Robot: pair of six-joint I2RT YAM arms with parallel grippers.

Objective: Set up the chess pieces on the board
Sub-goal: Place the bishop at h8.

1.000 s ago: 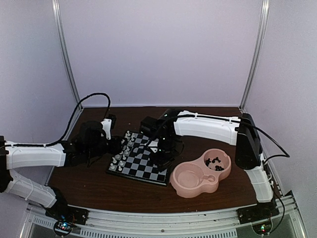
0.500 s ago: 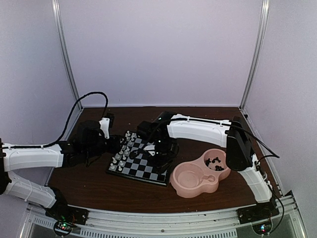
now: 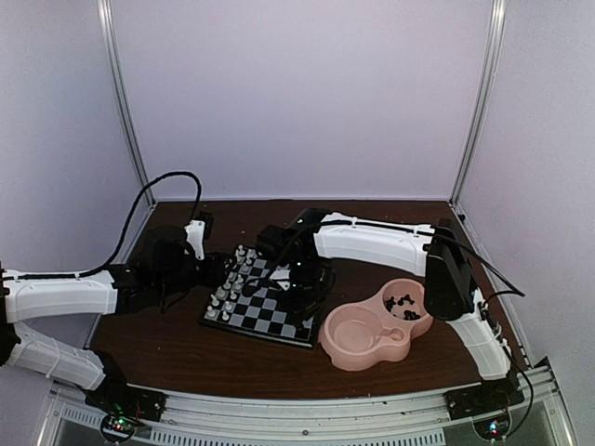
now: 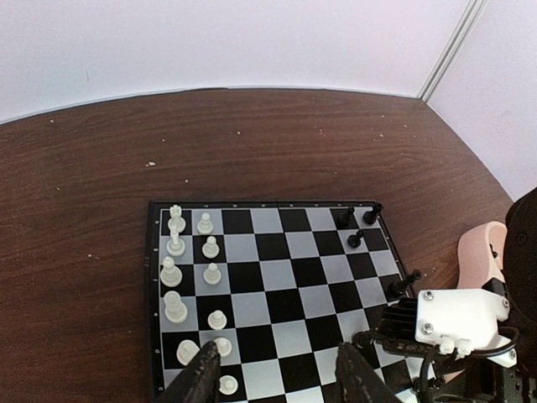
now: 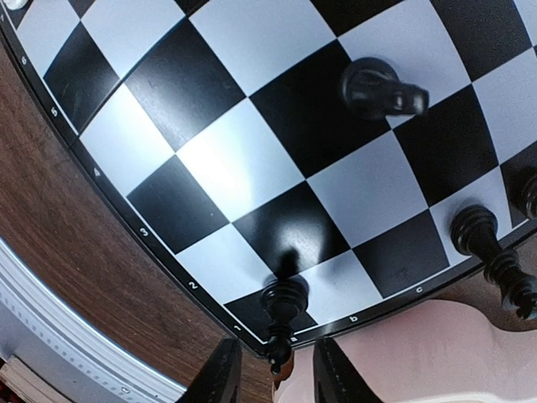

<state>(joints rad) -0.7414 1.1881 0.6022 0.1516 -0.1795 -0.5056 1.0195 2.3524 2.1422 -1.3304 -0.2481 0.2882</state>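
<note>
The board [image 3: 265, 302] lies at mid-table. White chess pieces [image 4: 174, 273] stand in two columns along its left side, and a few black ones [image 4: 352, 218] stand at its far right corner. My left gripper [image 4: 277, 382] hovers open over the board's near edge with nothing between its fingers. My right gripper [image 5: 275, 374] is low over the board's right corner. Its fingers stand apart on either side of an upright black piece [image 5: 284, 306], with a gap showing on each side. More black pieces [image 5: 474, 231] stand along that edge, and one [image 5: 382, 91] sits further in.
A pink double-bowl dish [image 3: 376, 325] sits just right of the board, with loose black pieces [image 3: 402, 302] in its far bowl. Its rim [image 5: 403, 353] nearly touches the board's corner by my right gripper. Enclosure walls stand close behind and to both sides.
The right arm has shifted slightly left over the board's right side. The left arm has barely moved.
</note>
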